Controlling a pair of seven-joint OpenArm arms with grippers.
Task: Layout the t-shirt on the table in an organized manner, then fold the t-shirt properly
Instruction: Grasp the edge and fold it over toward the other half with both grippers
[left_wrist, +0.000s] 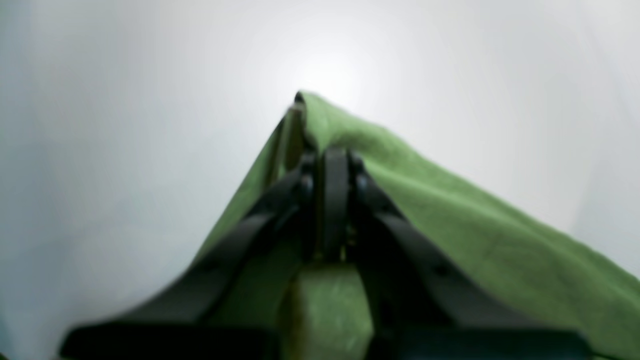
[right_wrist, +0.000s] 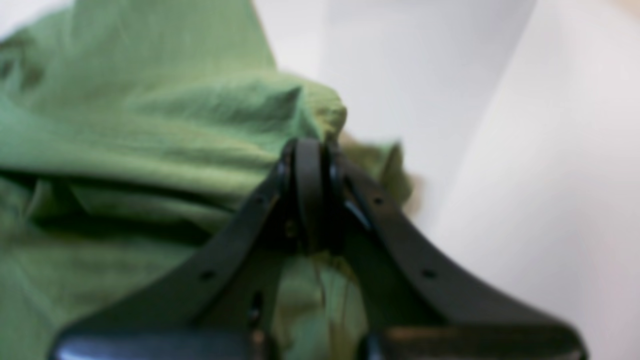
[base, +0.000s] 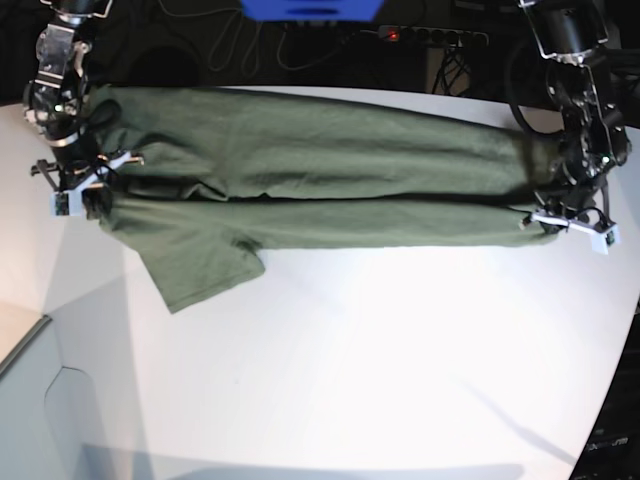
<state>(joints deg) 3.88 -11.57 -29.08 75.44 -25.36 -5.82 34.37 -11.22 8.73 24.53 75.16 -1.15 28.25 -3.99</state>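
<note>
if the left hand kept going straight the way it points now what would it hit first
Likely the table. The left hand is shut on a t-shirt edge, and past the cloth the left wrist view shows only bare white surface, though blur hides depth.

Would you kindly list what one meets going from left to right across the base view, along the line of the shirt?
Right gripper → short sleeve lying on the table → long olive-green cotton t-shirt body → left gripper.

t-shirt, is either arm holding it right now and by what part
Both are. The left gripper is shut on one end edge of the t-shirt, the right gripper on a bunched fold at the sleeve end.
</note>
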